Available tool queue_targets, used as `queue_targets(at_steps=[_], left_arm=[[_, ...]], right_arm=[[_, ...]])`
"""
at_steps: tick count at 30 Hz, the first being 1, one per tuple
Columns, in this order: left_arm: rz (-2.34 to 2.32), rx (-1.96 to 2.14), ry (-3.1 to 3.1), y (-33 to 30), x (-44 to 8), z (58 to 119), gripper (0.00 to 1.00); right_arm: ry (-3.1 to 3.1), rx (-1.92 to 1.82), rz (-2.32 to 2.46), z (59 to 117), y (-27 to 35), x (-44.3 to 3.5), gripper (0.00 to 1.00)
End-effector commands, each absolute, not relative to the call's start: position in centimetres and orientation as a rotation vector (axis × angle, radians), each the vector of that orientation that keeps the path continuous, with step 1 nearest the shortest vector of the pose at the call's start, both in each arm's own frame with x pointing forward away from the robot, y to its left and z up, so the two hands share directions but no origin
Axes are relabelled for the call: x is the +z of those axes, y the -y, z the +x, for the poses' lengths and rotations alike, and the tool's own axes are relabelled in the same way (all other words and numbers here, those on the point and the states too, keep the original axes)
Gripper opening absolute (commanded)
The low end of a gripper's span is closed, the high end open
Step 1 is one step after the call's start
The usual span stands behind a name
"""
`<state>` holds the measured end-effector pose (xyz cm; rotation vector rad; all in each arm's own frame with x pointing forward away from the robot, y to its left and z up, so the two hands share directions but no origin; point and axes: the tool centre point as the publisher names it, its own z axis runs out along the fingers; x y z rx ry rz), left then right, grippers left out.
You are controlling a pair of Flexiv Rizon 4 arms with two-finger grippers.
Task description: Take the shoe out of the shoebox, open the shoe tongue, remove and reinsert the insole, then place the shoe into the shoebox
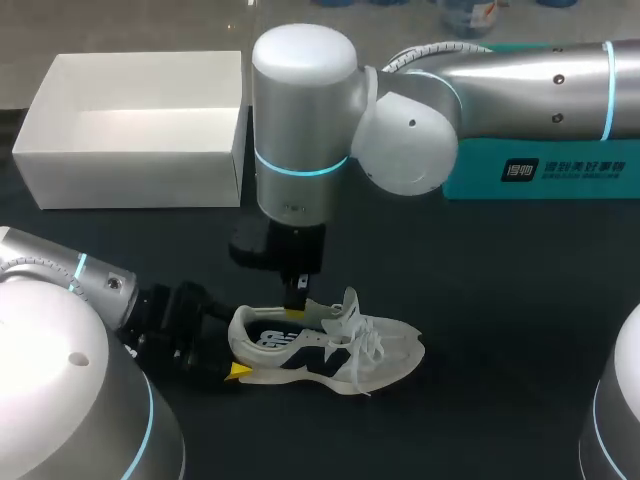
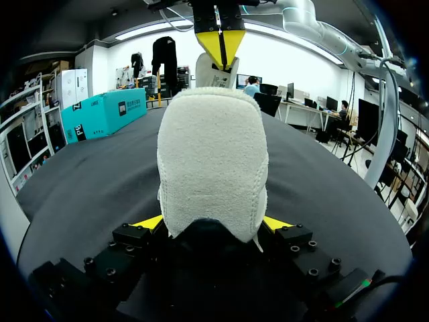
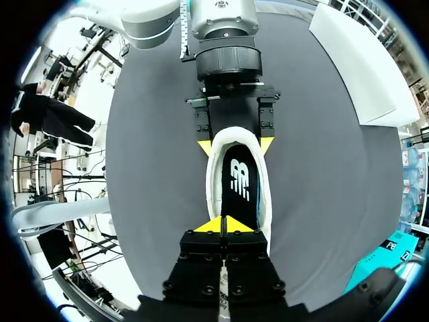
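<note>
A cream and navy sneaker [image 1: 335,352] lies on its sole on the black table, toe to the right. My left gripper [image 1: 240,352] clasps its heel [image 2: 211,154], one yellow tip pressed on each side, so it is shut on the shoe. Above the shoe's mouth my right gripper [image 1: 296,308] points straight down, shut, with its tips [image 3: 224,225] at the front end of the black insole [image 3: 240,178], just behind the tongue [image 2: 213,72]. I see nothing between its tips. The white shoebox [image 1: 130,165] stands open and empty at the back left.
A teal box [image 1: 540,170] lies at the back right behind my right arm. Bare black tabletop [image 1: 500,290] stretches to the right of and in front of the shoe.
</note>
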<state>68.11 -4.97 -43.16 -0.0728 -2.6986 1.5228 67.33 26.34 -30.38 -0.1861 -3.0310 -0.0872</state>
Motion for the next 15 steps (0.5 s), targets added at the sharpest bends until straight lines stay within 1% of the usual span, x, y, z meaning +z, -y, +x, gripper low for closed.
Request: queue_targets(at_steps=[1, 15], left_arm=[[-0.074, 1.517, 2.699, 5.2, -45.0, 68.5, 0.0], [-0.074, 1.517, 2.699, 5.2, -45.0, 68.5, 0.0]], right_arm=[[3.03, -0.037, -0.195, 67.9, -27.0, -31.5, 0.0], [3.037, 0.065, -0.278, 68.9, -25.9, -34.1, 0.0]])
